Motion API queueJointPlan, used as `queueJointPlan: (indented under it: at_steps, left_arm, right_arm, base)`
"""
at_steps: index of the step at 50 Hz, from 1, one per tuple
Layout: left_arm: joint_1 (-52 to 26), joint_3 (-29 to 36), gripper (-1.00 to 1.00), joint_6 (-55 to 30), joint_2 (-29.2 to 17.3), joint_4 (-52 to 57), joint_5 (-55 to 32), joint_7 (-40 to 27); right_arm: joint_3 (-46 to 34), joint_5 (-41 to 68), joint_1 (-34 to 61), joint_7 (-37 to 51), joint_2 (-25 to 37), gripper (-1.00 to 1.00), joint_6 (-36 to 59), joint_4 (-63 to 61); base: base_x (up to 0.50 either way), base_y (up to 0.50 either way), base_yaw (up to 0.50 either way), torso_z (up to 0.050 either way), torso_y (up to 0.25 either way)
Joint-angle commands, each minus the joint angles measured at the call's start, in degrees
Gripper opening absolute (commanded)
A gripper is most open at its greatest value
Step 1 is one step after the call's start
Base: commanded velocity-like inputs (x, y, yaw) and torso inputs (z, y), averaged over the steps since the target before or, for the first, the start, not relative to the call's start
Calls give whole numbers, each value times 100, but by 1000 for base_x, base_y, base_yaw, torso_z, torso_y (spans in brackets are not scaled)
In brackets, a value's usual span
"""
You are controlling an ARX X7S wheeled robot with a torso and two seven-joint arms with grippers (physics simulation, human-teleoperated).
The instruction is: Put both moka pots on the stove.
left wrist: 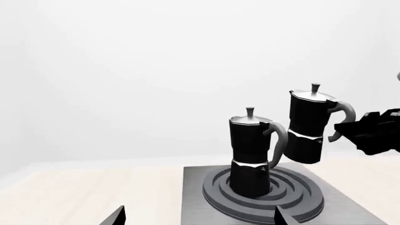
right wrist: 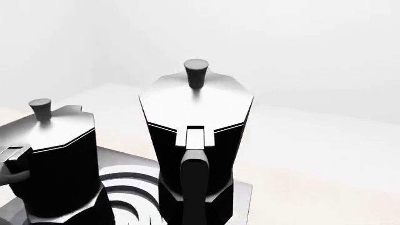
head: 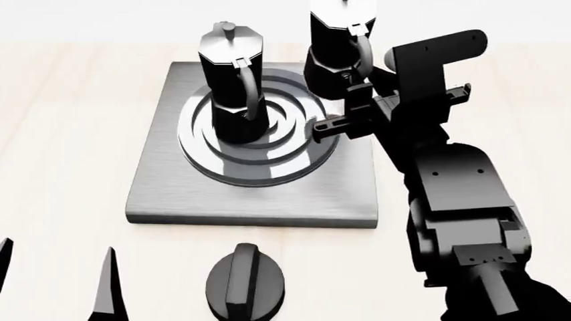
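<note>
One pot (head: 234, 83) stands on the stove (head: 259, 197) burner. Right gripper (head: 357, 100), jaws closed on its handle, holds second pot (left wrist: 307, 126) above the stove's far right corner. Left gripper (head: 53, 281) jaws apart, holding nothing.

Black round dial knob (head: 245, 291) with raised central grip ridge, resting on light wood-grain table (head: 63, 134), near edge, centre-left, table surface extending left, right and far, plain white background beyond.
</note>
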Motion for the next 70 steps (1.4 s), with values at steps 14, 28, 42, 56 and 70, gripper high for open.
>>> queueJointPlan:
  at_steps: [14,28,42,56,70]
  left_arm:
    - [-14,13,100,5,-17,-21,-17,-16]
    - [15,10,100,35,-42,-10,-39,-24]
    - [34,8,100,64,-56,-8,-44,-42]
    - [29,41,100,85,-51,-32,-34,-41]
    - [17,59,100,84,-47,-40,-35,-55]
  right_arm:
    - [1812,-1482,-274,-208,-310,-100,158,-6]
    - [3025,-2714,-409,-356,-451,-100,349,-5]
    - [4155,-3917,-535,-553,-634,-100,487,-5]
    - [4860,-4932,-480,-436,-724,-100,818,-5]
    - [5306,-5359,-503,-472,-779,100,609,-6]
  base:
    - [0,0,0,1,1]
    - [0,0,0,0,1]
    - [0,0,0,0,1]
    - [0,0,0,0,0]
    - [0,0,0,0,0]
